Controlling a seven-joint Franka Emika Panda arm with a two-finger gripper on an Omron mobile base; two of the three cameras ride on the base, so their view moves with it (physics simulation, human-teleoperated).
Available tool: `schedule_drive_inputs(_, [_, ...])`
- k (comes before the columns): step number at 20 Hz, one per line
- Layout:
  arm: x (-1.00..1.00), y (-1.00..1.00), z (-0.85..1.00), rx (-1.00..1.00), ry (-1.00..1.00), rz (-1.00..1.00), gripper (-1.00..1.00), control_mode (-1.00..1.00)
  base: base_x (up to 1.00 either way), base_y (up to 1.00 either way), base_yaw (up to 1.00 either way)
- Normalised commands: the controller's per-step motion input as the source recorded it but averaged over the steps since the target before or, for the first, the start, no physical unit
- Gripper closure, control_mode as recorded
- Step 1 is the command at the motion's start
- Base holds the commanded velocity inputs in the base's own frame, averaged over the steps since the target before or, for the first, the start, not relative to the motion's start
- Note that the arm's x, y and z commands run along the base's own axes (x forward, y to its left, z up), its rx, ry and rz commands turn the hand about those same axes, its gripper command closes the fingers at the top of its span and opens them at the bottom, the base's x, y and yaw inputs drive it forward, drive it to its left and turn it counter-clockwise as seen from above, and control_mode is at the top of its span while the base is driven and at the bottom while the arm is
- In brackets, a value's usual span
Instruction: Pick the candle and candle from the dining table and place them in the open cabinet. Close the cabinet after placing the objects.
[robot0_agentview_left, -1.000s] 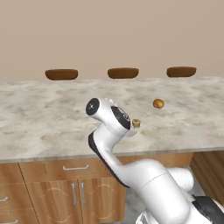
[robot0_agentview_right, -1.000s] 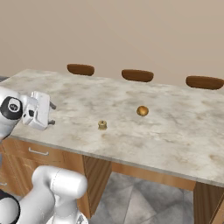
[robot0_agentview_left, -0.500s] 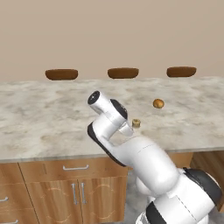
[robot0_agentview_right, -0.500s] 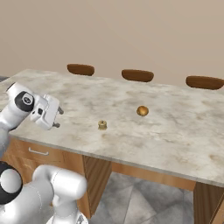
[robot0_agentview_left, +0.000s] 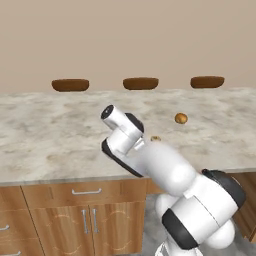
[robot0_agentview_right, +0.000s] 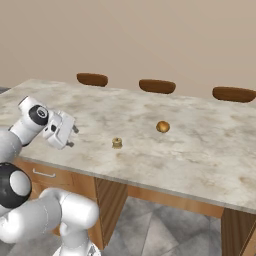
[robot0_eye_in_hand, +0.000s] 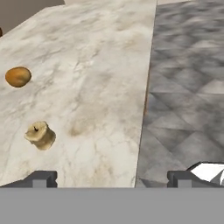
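Gripper (robot0_agentview_right: 71, 136) with jaws spread wide, holding nothing, hovered over the marbled stone tabletop (robot0_agentview_right: 200, 145). Stubby golden-tan candle (robot0_agentview_right: 117, 143) stood near it, unobstructed; smooth orange ball (robot0_agentview_right: 162, 126) lay beyond, apart.

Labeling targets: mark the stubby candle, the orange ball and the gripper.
stubby candle (robot0_agentview_right: 117, 143), right base view, its side wall.
orange ball (robot0_agentview_right: 162, 126), right base view, its middle.
gripper (robot0_agentview_right: 73, 136), right base view, midway between the open fingertips.
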Motion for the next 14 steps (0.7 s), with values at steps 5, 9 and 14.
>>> schedule_drive_inputs(5, [0.18,-0.27,-0.23,0.0,0.0,0.0,-1.0,-1.0,0.0,0.0,0.0])
schedule_drive_inputs(9, [0.21,-0.28,-0.18,0.0,0.0,0.02,-1.0,-1.0,0.0,0.0,0.0])
schedule_drive_inputs(14, [0.27,-0.19,-0.19,0.0,0.0,0.1,-1.0,-1.0,0.0,0.0,0.0])
